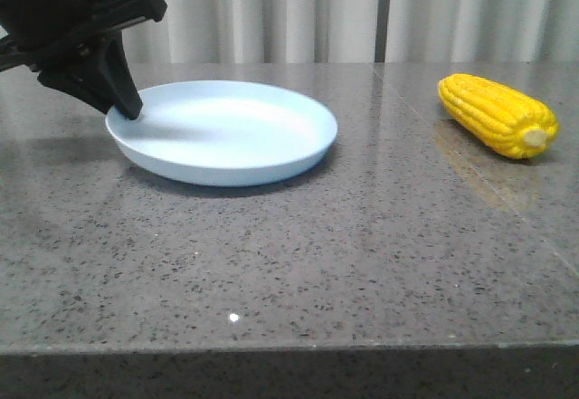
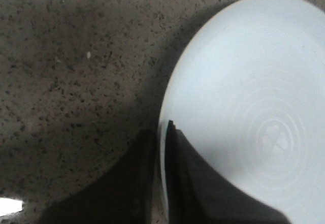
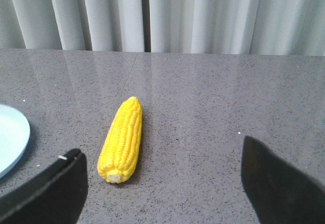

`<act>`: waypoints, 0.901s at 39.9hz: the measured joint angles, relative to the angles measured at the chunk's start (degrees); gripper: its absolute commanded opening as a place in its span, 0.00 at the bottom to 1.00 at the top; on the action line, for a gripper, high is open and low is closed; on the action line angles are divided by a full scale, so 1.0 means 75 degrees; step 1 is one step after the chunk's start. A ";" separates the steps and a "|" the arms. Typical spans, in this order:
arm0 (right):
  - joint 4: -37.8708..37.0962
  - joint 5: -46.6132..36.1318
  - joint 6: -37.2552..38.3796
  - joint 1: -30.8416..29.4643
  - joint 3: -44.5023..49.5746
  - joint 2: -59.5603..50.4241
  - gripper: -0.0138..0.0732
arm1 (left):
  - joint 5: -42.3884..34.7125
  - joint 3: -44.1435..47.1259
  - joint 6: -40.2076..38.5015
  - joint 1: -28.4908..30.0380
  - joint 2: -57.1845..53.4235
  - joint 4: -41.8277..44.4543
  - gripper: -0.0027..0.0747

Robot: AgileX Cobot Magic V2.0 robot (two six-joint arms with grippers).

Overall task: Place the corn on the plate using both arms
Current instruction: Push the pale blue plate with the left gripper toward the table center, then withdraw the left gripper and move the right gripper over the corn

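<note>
The pale blue plate point(image 1: 226, 132) lies on the grey speckled table, left of centre. My left gripper point(image 1: 129, 108) is nearly shut above the plate's left rim; in the left wrist view the rim point(image 2: 163, 132) runs between its two dark fingers point(image 2: 188, 178). The yellow corn point(image 1: 496, 114) lies on the table at the far right, cream stub end toward the front. My right gripper point(image 3: 162, 170) is open and empty, out of the front view; the corn point(image 3: 122, 138) lies ahead of it, near its left finger point(image 3: 51, 193), not between the fingers.
A pale curtain point(image 1: 362, 10) hangs behind the table's far edge. The table's front edge point(image 1: 289, 349) runs across the bottom of the front view. The plate's edge point(image 3: 12, 137) shows at the left of the right wrist view.
</note>
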 measured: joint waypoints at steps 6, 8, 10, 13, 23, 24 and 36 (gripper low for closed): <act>0.0000 0.0000 0.0000 0.0000 0.0000 0.0000 0.89 | 0.0184 0.0000 0.0010 0.0000 -0.0127 0.0291 0.50; 0.0000 0.0000 0.0000 0.0000 0.0000 0.0000 0.89 | 0.0199 0.0000 0.0010 0.0000 -0.0283 0.0511 0.49; 0.0000 0.0000 0.0000 0.0000 0.0000 0.0000 0.89 | 0.0217 0.0000 0.0010 0.0000 -0.0512 0.0722 0.46; 0.0000 0.0000 0.0000 0.0000 0.0000 0.0000 0.89 | 0.0217 0.0000 -0.0193 0.0079 -0.0976 0.1182 0.36; 0.0000 0.0000 0.0000 0.0000 0.0000 0.0000 0.89 | 0.0199 0.0654 -0.1424 0.0326 -0.2628 0.3545 0.01; 0.0000 0.0000 0.0000 0.0000 0.0000 0.0000 0.89 | 0.0160 0.0777 -0.1518 0.0356 -0.2820 0.3678 0.01; 0.0000 0.0000 0.0000 0.0000 0.0000 0.0000 0.89 | -0.1271 0.3297 -0.1721 0.0407 -0.5404 0.4118 0.01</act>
